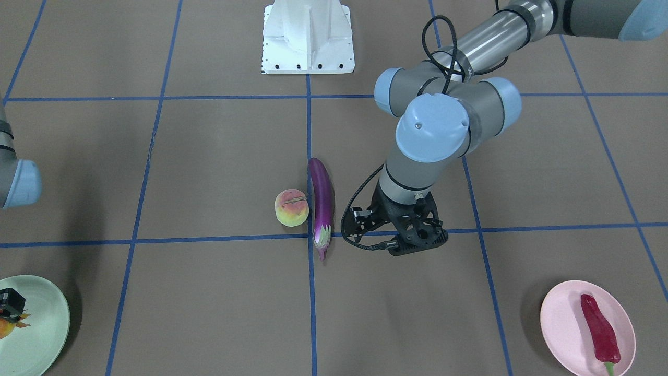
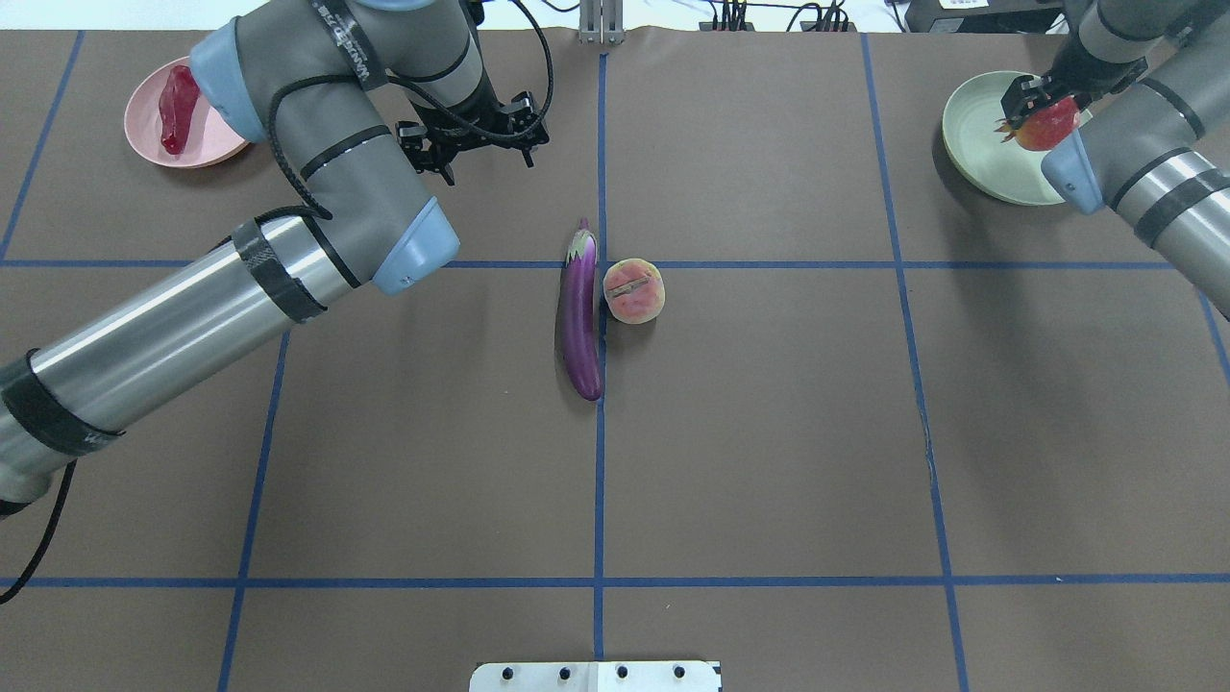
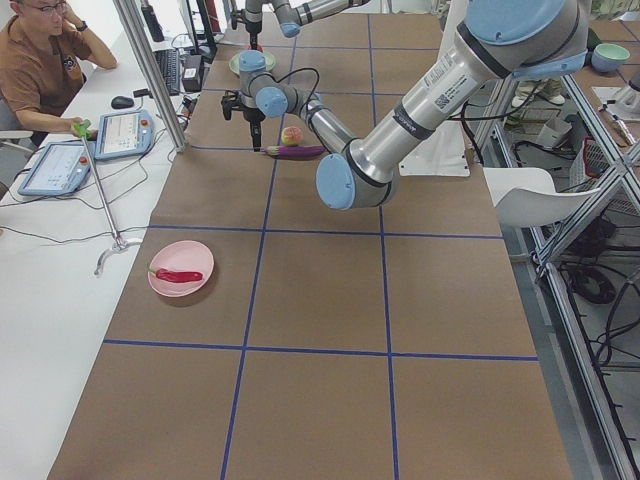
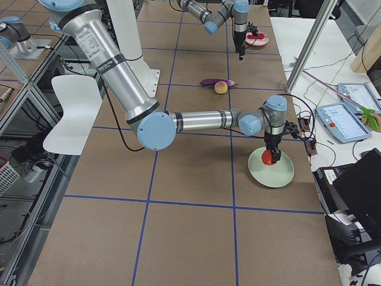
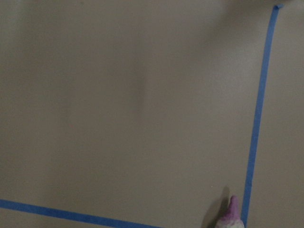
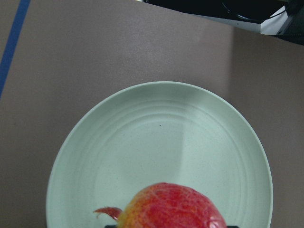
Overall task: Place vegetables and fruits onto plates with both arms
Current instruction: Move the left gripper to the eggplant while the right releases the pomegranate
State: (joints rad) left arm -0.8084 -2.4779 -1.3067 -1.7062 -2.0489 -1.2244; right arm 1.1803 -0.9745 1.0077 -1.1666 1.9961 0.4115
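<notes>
**Ana:** What is closest on the brown table with blue tape lines (image 2: 769,432)?

**Ben:** The long, slim, shiny purple eggplant (image 2: 581,317). It lies flat in the middle, along a blue line. Its pale cap points away from the robot. The pink-and-yellow-green peach (image 2: 634,290) sits just beside it on the right, up near the cap end.

**Ana:** Where is the left arm's black gripper (image 2: 478,135)?

**Ben:** A bit farther back, to the left of the eggplant. It points down at the table. Its fingers are wide open.

**Ana:** And way at the back?

**Ben:** Far left is the round pale pink plastic plate (image 2: 154,144). The wrinkly red chili pepper (image 2: 179,96) lies on it. Far right is the round pale mint green plastic plate (image 2: 980,144). The right arm's black gripper (image 2: 1038,101) squeezes the round red-orange pomegranate-like ball (image 2: 1045,125) over that plate.
</notes>
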